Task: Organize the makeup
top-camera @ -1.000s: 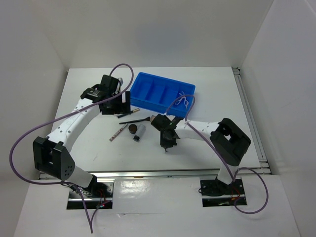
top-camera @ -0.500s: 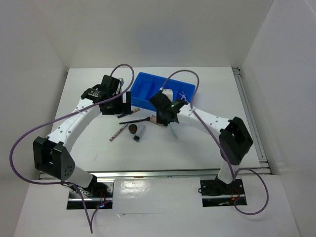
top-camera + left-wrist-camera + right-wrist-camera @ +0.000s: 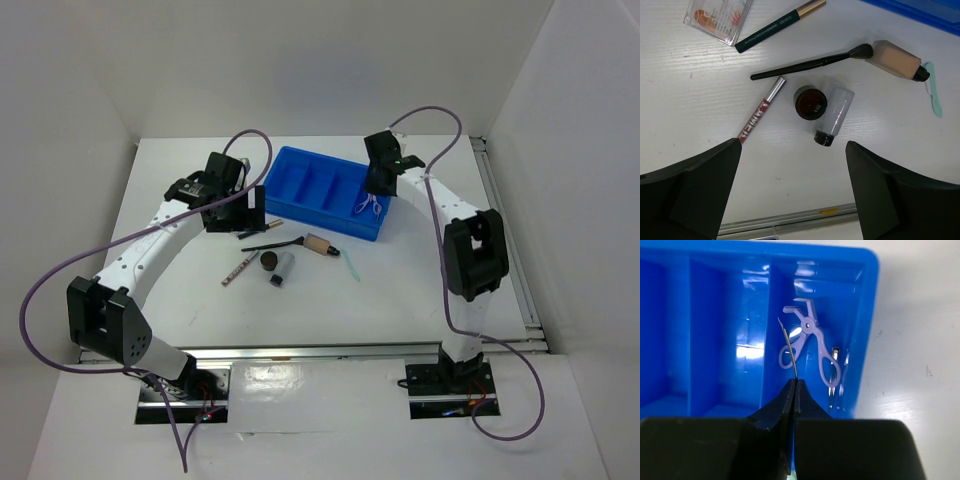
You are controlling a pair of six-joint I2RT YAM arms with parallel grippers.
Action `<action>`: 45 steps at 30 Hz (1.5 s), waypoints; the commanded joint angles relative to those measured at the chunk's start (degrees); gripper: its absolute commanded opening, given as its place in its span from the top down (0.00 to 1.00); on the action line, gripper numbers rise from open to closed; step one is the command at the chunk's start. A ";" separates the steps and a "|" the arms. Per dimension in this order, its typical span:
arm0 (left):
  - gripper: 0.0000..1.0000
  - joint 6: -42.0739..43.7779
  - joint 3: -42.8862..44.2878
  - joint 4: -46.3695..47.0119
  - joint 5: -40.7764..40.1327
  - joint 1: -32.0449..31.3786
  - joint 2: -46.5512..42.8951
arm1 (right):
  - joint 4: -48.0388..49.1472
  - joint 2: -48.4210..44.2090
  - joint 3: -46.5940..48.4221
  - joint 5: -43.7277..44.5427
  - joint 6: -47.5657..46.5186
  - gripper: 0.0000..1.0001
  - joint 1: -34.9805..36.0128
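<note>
Surface [image 3: 380, 310], nearest the arm bases: a red-and-silver stick [image 3: 760, 110] lies diagonally. To its right is the brown round pot [image 3: 810, 102], and the grey cylinder [image 3: 834, 115] lies on its side just beside the pot.

One row farther: the mint spatula [image 3: 934, 90] lies just beside the black tip of the beige tube [image 3: 895, 60]. The head of the black brush [image 3: 812, 62] meets the tube's other end. Beyond these are a dark green pencil [image 3: 780, 25] with a gold cap and the pinkish packet [image 3: 717, 15].

The left end effector [image 3: 240, 208] hangs over this group with its fingers [image 3: 690, 195] spread wide and nothing between them.

Farthest: the blue tray [image 3: 320, 222]. A lilac scissor-handled tool [image 3: 812, 342] lies in its rightmost compartment.

The right end effector [image 3: 794, 385] is above that compartment. Its fingers are pressed together on a thin curved strip [image 3: 786, 345], seen edge-on. Cannot tell what the strip is.
</note>
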 commanded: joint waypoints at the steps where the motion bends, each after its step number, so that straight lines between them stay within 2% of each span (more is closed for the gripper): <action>1: 0.00 0.08 1.21 0.12 -0.76 -0.18 -0.75 | 1.74 3.09 5.18 -1.77 -2.03 0.97 -0.45; 3: 0.00 0.08 1.21 0.12 -0.76 -0.18 -0.75 | 1.74 4.23 5.98 -1.77 -2.03 0.84 -0.97; 5: 0.00 0.08 1.74 -0.41 -1.36 -0.18 -0.22 | 2.26 3.11 5.99 -1.77 -2.03 0.57 -0.98; 6: 0.00 0.08 1.74 -0.41 -1.37 -0.18 -0.22 | 2.26 2.40 5.38 -1.77 -2.03 0.48 -0.98; 8: 0.00 0.08 1.74 -0.41 -1.37 -0.18 -0.22 | 2.79 -0.31 4.85 -2.39 -2.56 0.45 -0.98; 12: 0.00 0.08 1.74 -0.41 -1.37 -0.18 -0.22 | 3.49 -6.91 0.29 -2.39 -3.09 0.46 -0.37; 14: 0.00 0.08 1.74 -0.41 -1.37 -0.18 -0.22 | 4.62 -10.60 -3.31 -2.39 -5.10 0.56 1.21; 16: 0.00 0.08 1.74 -0.41 -1.37 -0.18 -0.75 | 8.05 -17.18 -11.82 -5.87 -8.26 0.62 3.05; 19: 0.00 -0.44 1.13 0.12 -1.37 -0.18 -1.88 | 12.54 -25.28 -24.48 -12.82 -14.24 0.62 7.71; 21: 0.00 -2.45 0.51 0.64 -3.38 -0.18 -1.89 | 12.55 -27.48 -28.97 -12.85 -14.34 0.52 11.22; 22: 0.00 -3.08 0.51 0.65 -3.39 -0.18 -1.89 | 12.55 -28.01 -32.30 -12.85 -14.34 0.50 11.85; 25: 0.01 -5.01 -0.02 1.17 -3.39 -0.18 -2.42 | 13.24 -28.02 -36.80 -18.37 -15.66 0.45 14.04; 30: 0.02 -5.63 -0.54 1.17 -2.34 -0.18 -2.25 | 13.25 -23.54 -37.43 -10.57 -13.91 0.43 18.17; 35: 0.02 -5.63 -1.07 1.17 -1.72 -0.18 -1.72 | 16.93 -16.79 -36.64 -9.34 -14.43 0.43 18.71; 39: 0.02 -5.02 -1.07 1.17 -1.72 -0.18 -1.72 | 18.34 -13.08 -35.58 -4.16 -13.90 0.43 18.71; 41: 0.02 -5.02 -1.07 1.17 -1.72 -0.18 -1.72 | 19.48 -12.29 -35.58 -2.31 -13.37 0.48 18.71; 45: 0.02 -4.50 -1.59 1.17 -2.86 -0.18 -1.72 | 20.54 -10.62 -35.58 -1.07 -13.37 0.50 18.71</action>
